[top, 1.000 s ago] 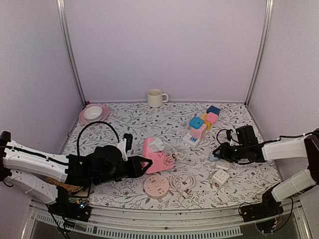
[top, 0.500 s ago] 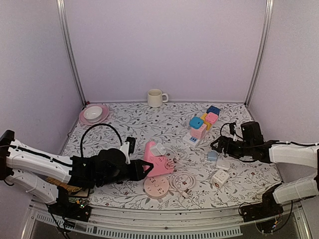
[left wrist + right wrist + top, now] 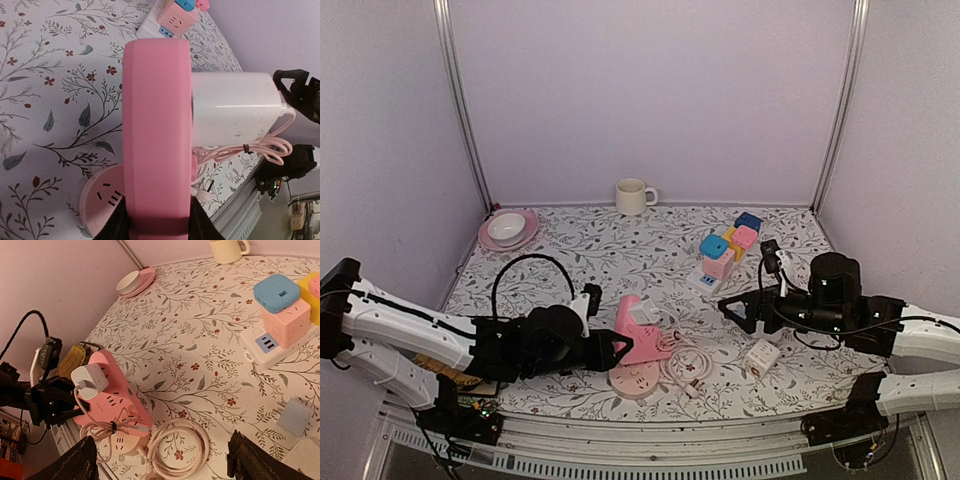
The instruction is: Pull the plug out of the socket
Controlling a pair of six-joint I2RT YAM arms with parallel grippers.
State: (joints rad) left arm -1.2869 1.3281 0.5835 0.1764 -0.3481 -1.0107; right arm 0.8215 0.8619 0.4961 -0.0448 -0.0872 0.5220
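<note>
Plug [image 3: 641,316] position: seated in the upper face of the pink socket strip [image 3: 638,338], white body standing proud of the pink casing, its thin cable bundled beside the strip.

Strip attitude: raised on one long edge and tilted. Its near end is clamped in the left gripper [image 3: 611,351]; the left wrist view shows a dark finger [image 3: 118,226] on each side of that end, at a narrow setting.

Right gripper [image 3: 735,312]: spread wide and holding nothing. Its fingers [image 3: 70,465] sit at the two outer corners of the right wrist view. It hovers to the right of the strip, apart from it, facing the plug.

Clearances:
- Front: a round pink socket [image 3: 633,378] lies just below the strip, near the front edge of the table [image 3: 600,250]. A coiled cable [image 3: 688,365] lies just right of it, between the strip and the right gripper.
- Right: a white cube adapter [image 3: 761,354] sits under the right arm, and a pale blue adapter [image 3: 295,417] lies beside it.
- Rear right: a stack of coloured cube sockets [image 3: 725,250] stands well behind the right gripper.
- Rear: bare floral cloth runs from the strip back to the cup [image 3: 633,196] at the back wall.
- Rear left: a pink plate [image 3: 525,232] with a white bowl [image 3: 506,227] stands in the corner, well apart from the strip.
</note>
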